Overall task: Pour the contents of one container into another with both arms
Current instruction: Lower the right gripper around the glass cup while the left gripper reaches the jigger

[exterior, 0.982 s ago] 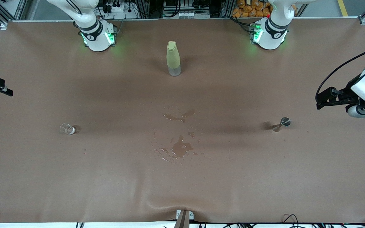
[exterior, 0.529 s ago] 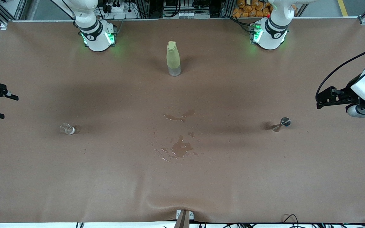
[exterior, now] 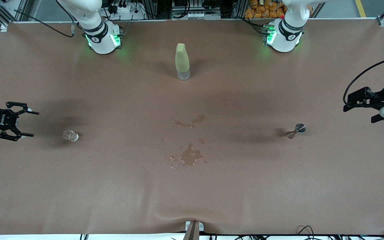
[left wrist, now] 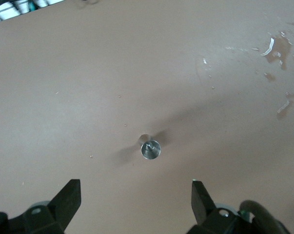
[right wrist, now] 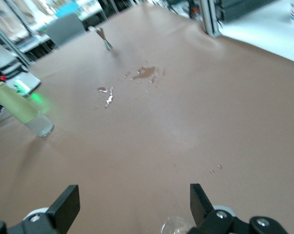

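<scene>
Your right gripper (exterior: 22, 123), spread wide and empty, sits just beside the glass cup (exterior: 71, 135) (toward the table's edge); left gripper (left wrist: 136, 201), likewise open and empty, hangs over the jigger (exterior: 296, 130).

No text, label or number is legible anywhere.

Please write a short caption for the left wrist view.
Open left gripper above the upright steel jigger on the brown table.

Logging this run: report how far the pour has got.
Done: nothing; wet patches mark the table. In hand: right gripper open beside the glass cup, left gripper open above the jigger. Left: grasp both, lift, pour.
</scene>
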`<action>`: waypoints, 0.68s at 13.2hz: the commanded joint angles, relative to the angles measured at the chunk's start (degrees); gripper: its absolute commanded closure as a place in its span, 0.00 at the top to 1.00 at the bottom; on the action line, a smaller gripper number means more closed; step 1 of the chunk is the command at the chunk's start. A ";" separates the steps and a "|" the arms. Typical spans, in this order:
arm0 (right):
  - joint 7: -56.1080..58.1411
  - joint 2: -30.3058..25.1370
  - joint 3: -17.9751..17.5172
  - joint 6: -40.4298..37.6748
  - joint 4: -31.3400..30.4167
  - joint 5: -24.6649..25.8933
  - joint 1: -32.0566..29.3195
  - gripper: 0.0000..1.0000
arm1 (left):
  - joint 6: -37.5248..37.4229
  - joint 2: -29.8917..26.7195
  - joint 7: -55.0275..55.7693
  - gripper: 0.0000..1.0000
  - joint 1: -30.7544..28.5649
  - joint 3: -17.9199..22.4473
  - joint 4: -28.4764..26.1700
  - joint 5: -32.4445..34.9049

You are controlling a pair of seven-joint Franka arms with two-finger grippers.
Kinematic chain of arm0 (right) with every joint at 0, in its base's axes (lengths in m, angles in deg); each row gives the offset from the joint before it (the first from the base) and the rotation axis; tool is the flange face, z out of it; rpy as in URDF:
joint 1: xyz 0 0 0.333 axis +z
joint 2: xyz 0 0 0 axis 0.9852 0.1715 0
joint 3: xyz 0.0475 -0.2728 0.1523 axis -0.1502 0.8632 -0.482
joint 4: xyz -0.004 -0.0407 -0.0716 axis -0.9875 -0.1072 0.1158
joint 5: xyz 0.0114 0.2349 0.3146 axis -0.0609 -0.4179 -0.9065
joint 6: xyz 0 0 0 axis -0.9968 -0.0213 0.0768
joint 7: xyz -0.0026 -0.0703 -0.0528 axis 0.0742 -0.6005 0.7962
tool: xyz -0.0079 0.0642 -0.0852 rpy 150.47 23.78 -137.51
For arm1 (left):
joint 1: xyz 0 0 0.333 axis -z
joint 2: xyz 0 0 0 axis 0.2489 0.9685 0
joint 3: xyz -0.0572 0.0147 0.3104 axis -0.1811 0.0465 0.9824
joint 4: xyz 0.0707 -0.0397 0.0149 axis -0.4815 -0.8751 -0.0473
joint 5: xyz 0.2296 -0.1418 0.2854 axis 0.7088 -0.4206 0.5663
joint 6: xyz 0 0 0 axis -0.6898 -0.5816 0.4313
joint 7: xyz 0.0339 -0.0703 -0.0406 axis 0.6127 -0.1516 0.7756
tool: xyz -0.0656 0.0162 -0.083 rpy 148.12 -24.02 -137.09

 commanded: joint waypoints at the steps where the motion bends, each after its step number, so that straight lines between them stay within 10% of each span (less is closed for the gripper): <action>1: 5.21 6.71 -1.02 -2.24 3.20 -6.07 -2.71 1.00 | -0.49 2.27 -9.56 1.00 -2.37 -0.40 -0.11 -3.37; 9: 20.15 20.25 -1.10 -2.24 8.21 -12.68 -3.68 1.00 | -1.72 11.67 -40.39 1.00 -8.52 -0.40 -0.55 -13.74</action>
